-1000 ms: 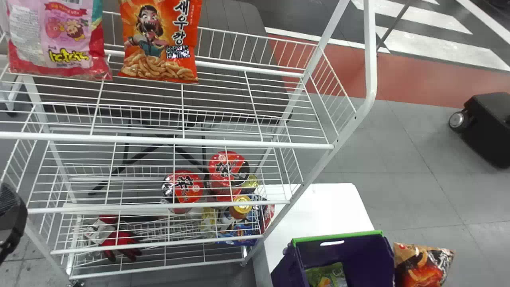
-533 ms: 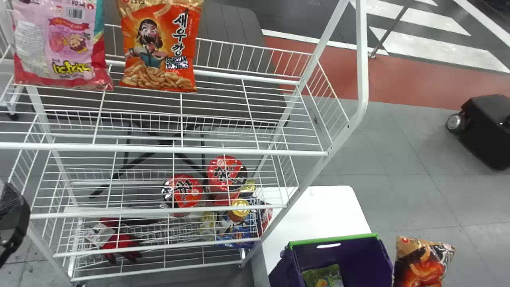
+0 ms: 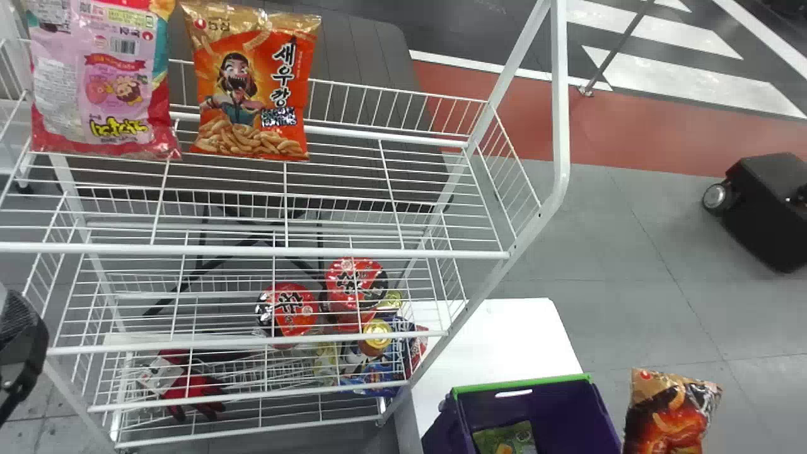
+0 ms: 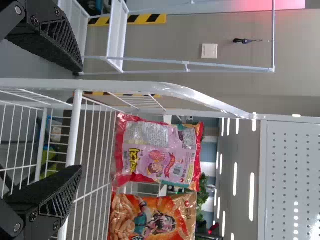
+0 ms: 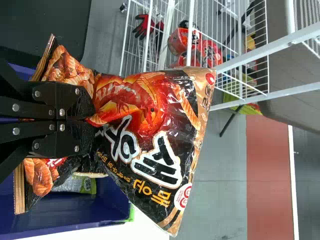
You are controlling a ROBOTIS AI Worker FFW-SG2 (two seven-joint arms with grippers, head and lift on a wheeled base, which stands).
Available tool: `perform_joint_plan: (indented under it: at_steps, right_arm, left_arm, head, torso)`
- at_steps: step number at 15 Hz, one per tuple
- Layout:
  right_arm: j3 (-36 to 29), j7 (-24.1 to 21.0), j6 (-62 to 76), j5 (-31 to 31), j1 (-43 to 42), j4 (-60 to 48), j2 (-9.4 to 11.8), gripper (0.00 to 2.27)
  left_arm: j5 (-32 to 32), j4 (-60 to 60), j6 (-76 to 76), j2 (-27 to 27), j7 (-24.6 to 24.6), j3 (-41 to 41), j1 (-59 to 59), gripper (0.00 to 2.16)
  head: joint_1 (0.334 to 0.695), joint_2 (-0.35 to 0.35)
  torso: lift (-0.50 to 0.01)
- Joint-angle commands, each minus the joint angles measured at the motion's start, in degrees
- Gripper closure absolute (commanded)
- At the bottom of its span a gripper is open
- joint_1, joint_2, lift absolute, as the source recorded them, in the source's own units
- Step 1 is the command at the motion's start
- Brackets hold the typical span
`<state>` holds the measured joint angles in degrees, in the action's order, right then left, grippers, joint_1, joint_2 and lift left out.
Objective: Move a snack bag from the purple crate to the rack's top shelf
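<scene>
Holds the black-and-orange snack bag (image 3: 671, 410) in the right gripper (image 5: 92, 120), shut around the bag's crumpled lower part, in the air to the right of the purple crate (image 3: 567, 407) and well apart from the rack's top shelf (image 3: 378, 254). Has a green bag (image 3: 507, 438) inside the crate, and a pink bag (image 3: 120, 88) just beside an orange bag (image 3: 252, 88) on the shelf. Holds the left gripper (image 3: 22, 356) wide and empty near the rack's left end.

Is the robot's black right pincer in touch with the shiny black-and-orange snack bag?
Touching. The right wrist view shows the right pincer shut on the snack bag, creasing it.
</scene>
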<state>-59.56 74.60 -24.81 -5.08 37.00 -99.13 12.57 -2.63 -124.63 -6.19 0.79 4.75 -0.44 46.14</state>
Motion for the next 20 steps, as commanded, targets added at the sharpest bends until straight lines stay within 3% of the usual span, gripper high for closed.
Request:
perform_joint_plan:
  at_steps: [1,14,20]
  right_arm:
    - [-0.7,0.4,-0.1,0.5,0.0,-0.5,0.0,1.65]
    - [-1.7,1.7,-2.8,1.2,0.0,-2.2,-0.3,1.65]
    - [-1.7,1.6,-7.0,1.8,0.0,-3.3,-0.3,1.65]
  left_arm:
    - [0.0,0.0,0.0,0.0,0.0,0.0,0.2,0.13]
    - [0.1,-0.9,0.0,0.1,0.0,0.0,0.8,0.13]
    - [0.1,-0.6,0.0,0.0,0.0,0.0,0.7,0.13]
  head:
    - [0.695,-0.35]
    - [0.695,-0.35]
    - [0.695,-0.35]
  torso:
    - [-0.044]
    - [0.007]
    - [0.002]
